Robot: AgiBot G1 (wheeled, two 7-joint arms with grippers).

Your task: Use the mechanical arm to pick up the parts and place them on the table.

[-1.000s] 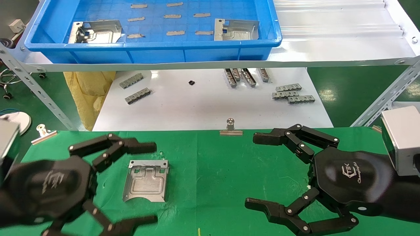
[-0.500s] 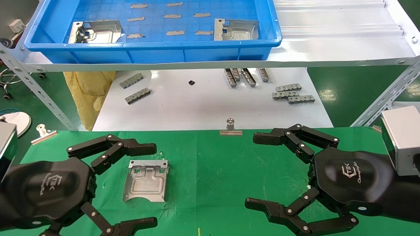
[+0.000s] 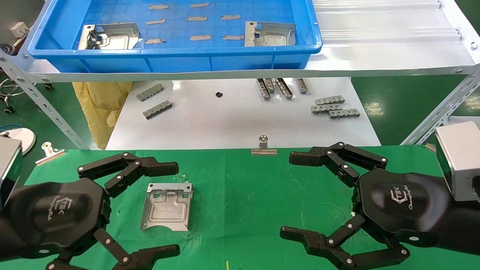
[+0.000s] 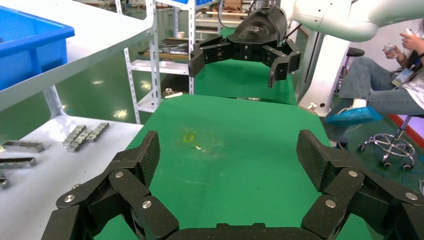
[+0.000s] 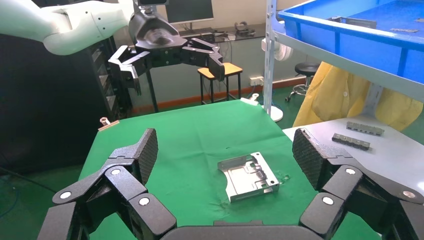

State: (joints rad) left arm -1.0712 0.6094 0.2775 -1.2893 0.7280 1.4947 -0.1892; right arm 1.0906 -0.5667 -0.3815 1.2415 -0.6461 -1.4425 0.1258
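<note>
- The left gripper (image 3: 165,210) hangs over the near-left of the green bench (image 3: 243,195), its fingers spread wide with nothing between them.
- One silver part (image 3: 167,206) lies flat on the green cloth just right of that gripper's body, in line with the gap between the spread fingers, touching neither finger as far as the head view shows.
- That part's curved notched edge faces the near side; its square cutouts sit along the far edge.
- Over on the right, the right gripper (image 3: 294,197) hovers above bare green cloth, also wide open and holding nothing.
- From the right wrist view, the same part (image 5: 248,176) rests on the cloth well apart from the right gripper's pads, with the left gripper (image 5: 170,62) up beyond it.
- Up on the far shelf, the blue tray (image 3: 180,60) holds two more parts: one at its left (image 3: 108,36), one toward its right (image 3: 269,33).
- Small grey strips (image 3: 333,107) lie scattered on the white board (image 3: 232,123) below the shelf.
- A binder clip (image 3: 264,147) grips the bench's far edge.
</note>
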